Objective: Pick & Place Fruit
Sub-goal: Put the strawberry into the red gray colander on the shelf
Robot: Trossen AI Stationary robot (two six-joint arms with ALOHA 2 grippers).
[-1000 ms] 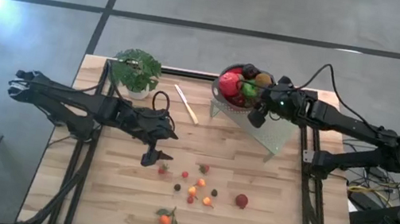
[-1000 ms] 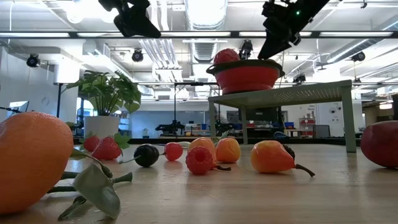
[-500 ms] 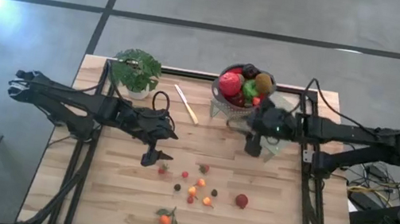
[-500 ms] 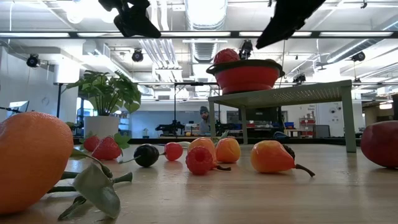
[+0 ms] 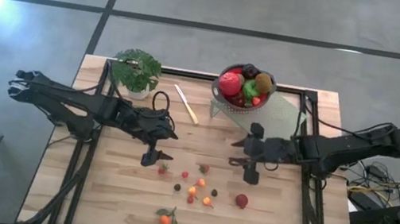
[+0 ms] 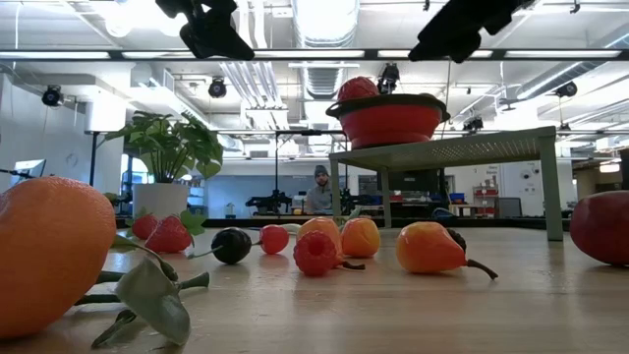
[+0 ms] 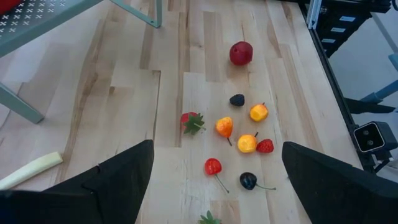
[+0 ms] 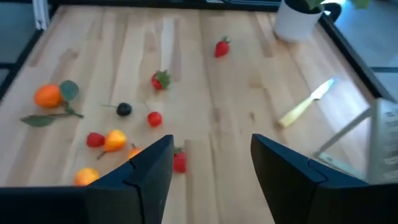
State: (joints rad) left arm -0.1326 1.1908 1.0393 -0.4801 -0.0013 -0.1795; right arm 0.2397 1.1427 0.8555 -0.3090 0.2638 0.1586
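Observation:
Small fruit lies loose on the wooden table: a leafy tangerine (image 5: 165, 219) near the front, a red fruit (image 5: 241, 201), strawberries (image 5: 205, 168) and a cluster of tiny orange and red berries (image 5: 200, 188). A red bowl (image 5: 243, 101) of larger fruit stands on a metal rack at the back. My right gripper (image 5: 240, 152) hovers open above the table in front of the rack, over bare wood (image 8: 211, 168). My left gripper (image 5: 154, 155) hangs open left of the berries, nothing between its fingers (image 7: 217, 186).
A potted plant (image 5: 136, 70) stands at the back left. A pale knife (image 5: 186, 103) lies between it and the rack (image 5: 285, 133). Black frame rails run along the table's left and right sides. Bare wood lies near the front right corner.
My right gripper has swung away from the bowl toward the table's near edge, sinking a little, and now hangs over the table in front of the rack. The left arm and the fruit have stayed put.

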